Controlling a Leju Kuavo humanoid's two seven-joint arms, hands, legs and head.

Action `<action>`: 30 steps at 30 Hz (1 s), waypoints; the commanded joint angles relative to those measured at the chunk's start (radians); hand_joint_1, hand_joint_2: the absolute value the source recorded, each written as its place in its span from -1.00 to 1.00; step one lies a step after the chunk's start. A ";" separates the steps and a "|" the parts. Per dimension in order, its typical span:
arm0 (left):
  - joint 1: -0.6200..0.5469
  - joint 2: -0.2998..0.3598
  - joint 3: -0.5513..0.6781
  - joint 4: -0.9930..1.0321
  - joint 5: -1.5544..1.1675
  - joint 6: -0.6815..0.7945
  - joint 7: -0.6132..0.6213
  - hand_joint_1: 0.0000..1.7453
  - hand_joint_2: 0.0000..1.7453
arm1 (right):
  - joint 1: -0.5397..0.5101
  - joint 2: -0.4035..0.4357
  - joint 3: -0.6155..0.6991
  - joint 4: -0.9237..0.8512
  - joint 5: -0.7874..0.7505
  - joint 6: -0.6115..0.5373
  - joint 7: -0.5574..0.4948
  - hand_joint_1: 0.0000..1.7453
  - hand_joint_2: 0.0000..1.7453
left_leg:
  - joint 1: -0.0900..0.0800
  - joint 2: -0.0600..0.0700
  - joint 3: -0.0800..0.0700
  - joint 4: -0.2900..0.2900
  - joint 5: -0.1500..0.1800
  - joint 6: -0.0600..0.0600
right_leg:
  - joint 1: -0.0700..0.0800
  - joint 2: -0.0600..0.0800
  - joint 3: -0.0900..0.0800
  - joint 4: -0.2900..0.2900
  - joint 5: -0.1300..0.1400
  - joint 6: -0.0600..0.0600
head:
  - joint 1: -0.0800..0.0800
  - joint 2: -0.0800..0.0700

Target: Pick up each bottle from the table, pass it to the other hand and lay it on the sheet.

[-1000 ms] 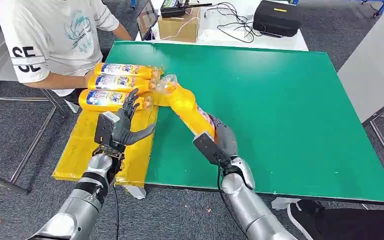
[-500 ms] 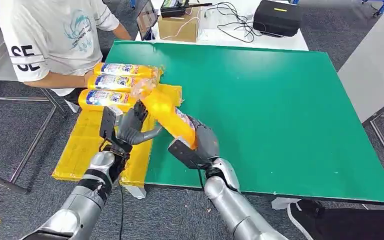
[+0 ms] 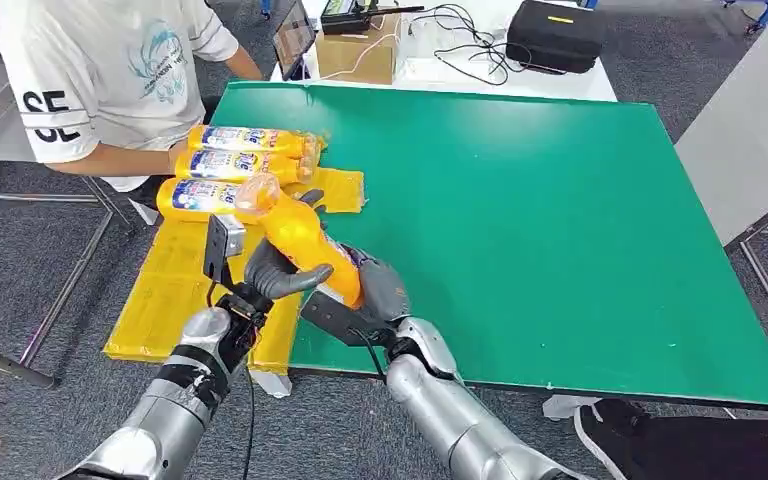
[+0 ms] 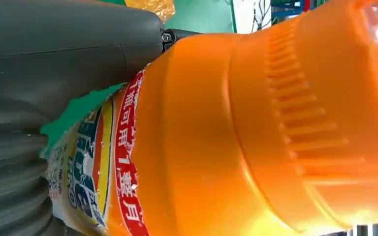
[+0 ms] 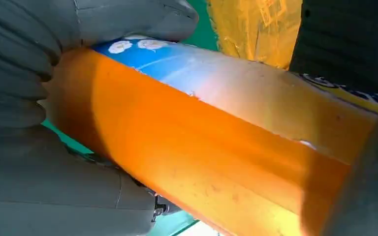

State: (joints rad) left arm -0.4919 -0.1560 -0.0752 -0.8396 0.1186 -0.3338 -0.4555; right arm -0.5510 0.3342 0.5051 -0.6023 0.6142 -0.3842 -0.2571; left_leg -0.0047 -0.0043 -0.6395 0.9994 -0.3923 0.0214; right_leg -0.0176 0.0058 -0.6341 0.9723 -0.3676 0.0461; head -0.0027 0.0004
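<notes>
**A:** So, where's the orange bottle seen right now?

**B:** Left of centre in the head view, tilted, cap end toward the upper left, over the near left edge of the green table. It's gripped around its lower body by the right hand, fingers wrapped on the label part. In the right wrist view the grey thumb is seen pressed on the bottle.

**A:** And the left hand?

**B:** It's placed right against the bottle's middle, thumb laid across the front. The bottle is pressed up to the thumb in the left wrist view, but whether the fingers are properly closed around it can't be told.

**A:** Anything laid down already?

**B:** Three bottles are seen lying side by side at the far end of the yellow sheet, upper left of the frame. A person in a white shirt is seated right behind them, forearm resting beside the stack.
</notes>
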 commanded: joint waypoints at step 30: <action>-0.012 -0.002 0.056 -0.101 0.058 0.125 -0.042 1.00 1.00 | -0.017 -0.033 -0.062 0.039 -0.093 -0.107 -0.030 -1.00 1.00 | 0.001 -0.001 0.004 0.001 -0.002 -0.001 | 0.001 -0.001 0.004 0.000 -0.002 -0.002 | 0.000 0.000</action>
State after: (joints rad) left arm -0.4779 -0.1534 -0.0675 -0.9388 0.1659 -0.2140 -0.4974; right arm -0.5530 0.3292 0.4822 -0.5703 0.5325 -0.4788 -0.2796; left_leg -0.0048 -0.0043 -0.6396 0.9995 -0.3923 0.0214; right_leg -0.0177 0.0058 -0.6343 0.9723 -0.3675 0.0462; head -0.0027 0.0000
